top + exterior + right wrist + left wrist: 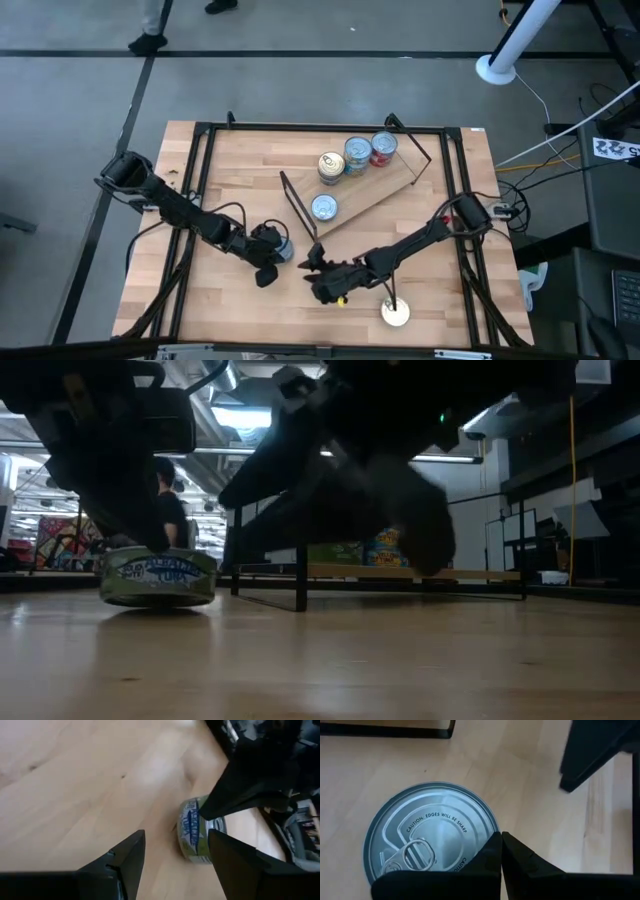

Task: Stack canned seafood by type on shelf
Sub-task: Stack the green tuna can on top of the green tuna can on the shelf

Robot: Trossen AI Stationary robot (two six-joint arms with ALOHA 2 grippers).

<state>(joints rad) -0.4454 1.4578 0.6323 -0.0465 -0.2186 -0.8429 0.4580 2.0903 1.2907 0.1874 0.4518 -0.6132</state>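
Okay, one tin (282, 246) sits on the bench (250, 160) near the front, off the shelf, blue and green label, silver pull-tab lid up. My left claw (268, 262) is right on top of it, fingers (492, 855) pressed together over the lid edge, not pinching it. In the low view that tin (158, 578) rests flat on the wood with the dark arm directly above.

My right claw (318, 275) is just beside, toward the right, fingers spread and holding nothing; its wrist view looks across bare wood at the same tin (197, 832).

The shelf (385, 190) lies angled mid-bench, black wire frames at both ends. Three tin stacks sit in a row at its far end: yellow-gold (331, 166), blue (357, 154), red (383, 148). A single blue tin (324, 208) sits on its near end.

Another tin (395, 313) lies at the front right edge of the bench. A person in dark clothing (170, 500) shows in the room behind.
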